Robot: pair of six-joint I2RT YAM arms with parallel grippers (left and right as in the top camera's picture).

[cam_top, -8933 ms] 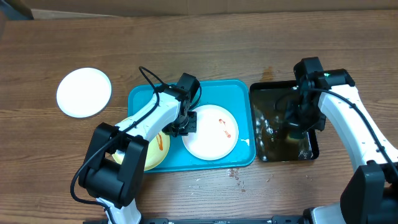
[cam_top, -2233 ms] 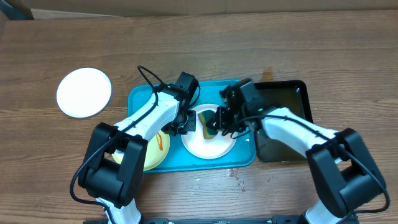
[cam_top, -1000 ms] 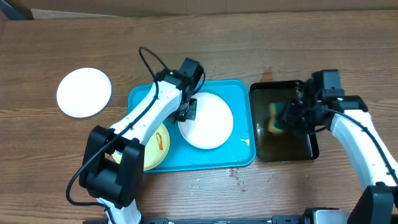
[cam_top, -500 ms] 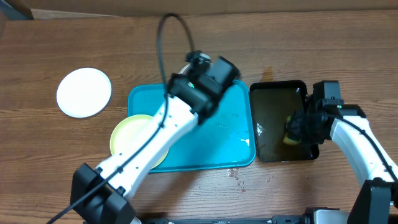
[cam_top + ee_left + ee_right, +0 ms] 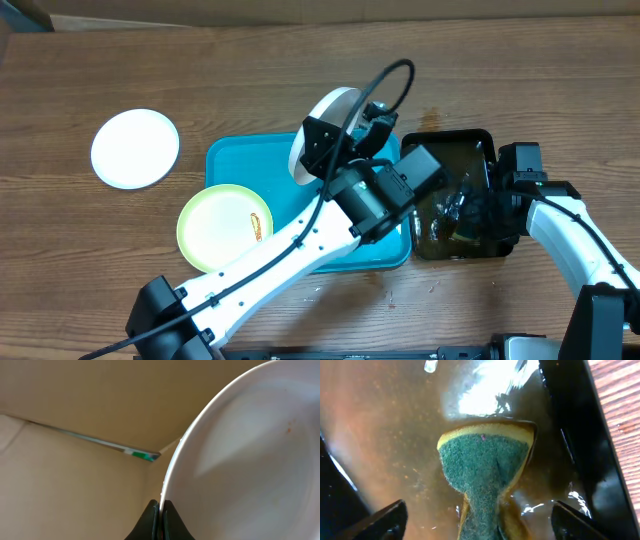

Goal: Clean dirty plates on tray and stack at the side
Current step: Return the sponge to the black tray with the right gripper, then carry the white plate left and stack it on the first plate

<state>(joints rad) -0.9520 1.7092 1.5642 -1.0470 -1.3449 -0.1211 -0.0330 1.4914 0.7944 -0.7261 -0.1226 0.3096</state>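
Aloft, left pincer clamps white plate's rim.

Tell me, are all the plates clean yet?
Not yet. Done: the first white plate sits aside on the table, looking clean. In hand: the left hand pinches the second white plate by its rim, lifted. Left: the yellow-green plate on the blue tray shows a red smear. The sponge sits in the black tray.

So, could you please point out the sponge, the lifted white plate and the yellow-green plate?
sponge (image 5: 484, 465), right wrist view, green scouring face.
lifted white plate (image 5: 250, 470), left wrist view, broad white face.
yellow-green plate (image 5: 215, 230), overhead view, bare centre.
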